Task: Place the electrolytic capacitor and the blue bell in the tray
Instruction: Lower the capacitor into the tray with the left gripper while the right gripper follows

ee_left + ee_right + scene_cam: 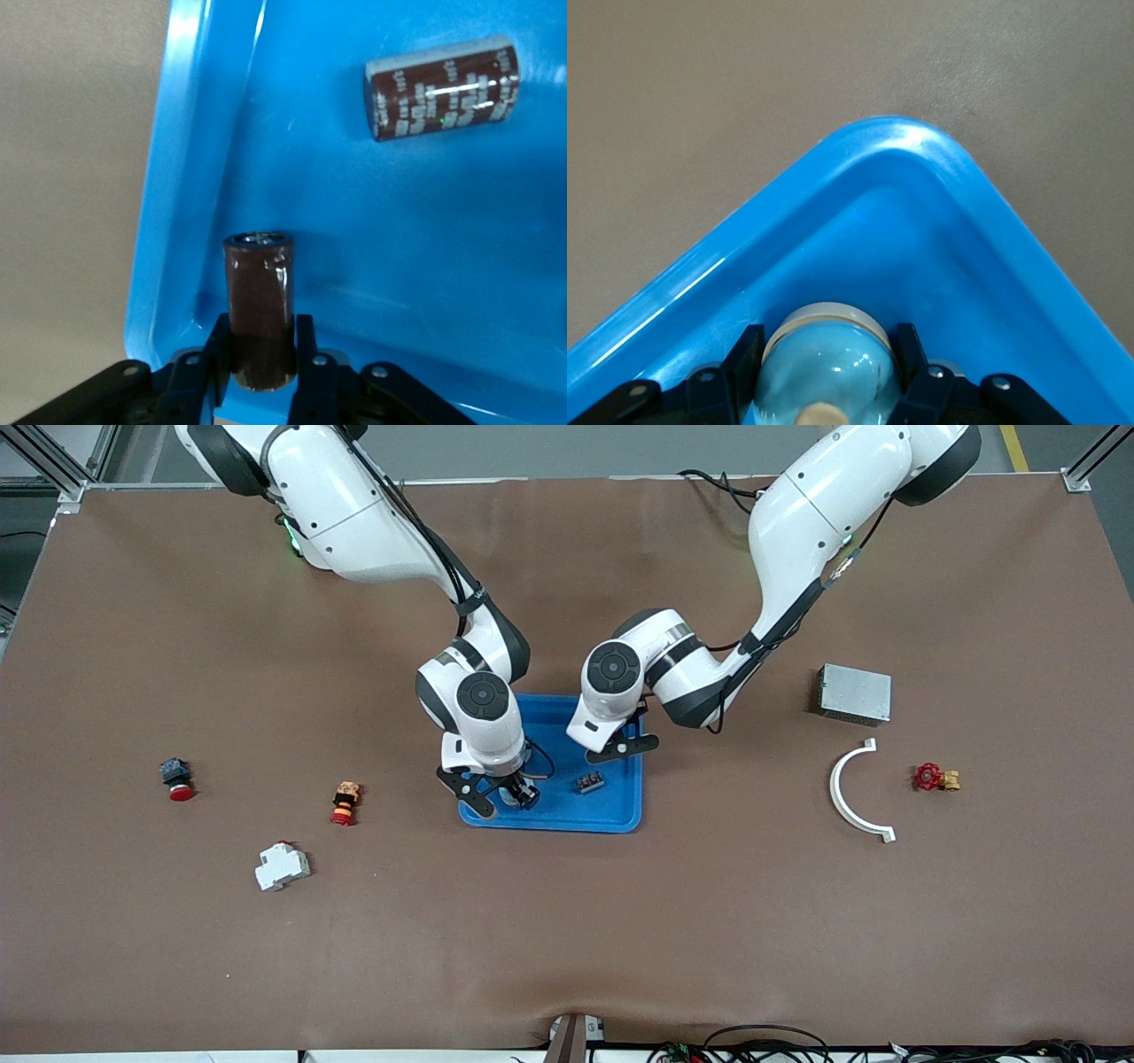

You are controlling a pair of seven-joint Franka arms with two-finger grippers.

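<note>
While both pincers grip over the tray (620, 819), I see the capacitor (260, 305) on its side in my left pincer (263, 354), the bell (828, 367) in my right pincer (830, 372)

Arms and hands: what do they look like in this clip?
Both arms have glossy white shells with dark grey joint bands and round dark caps at the wrist joints. Black cables run along each arm's outside. The right hand and left hand are black, each with two slim black fingers fixed by small silver screws.
</note>
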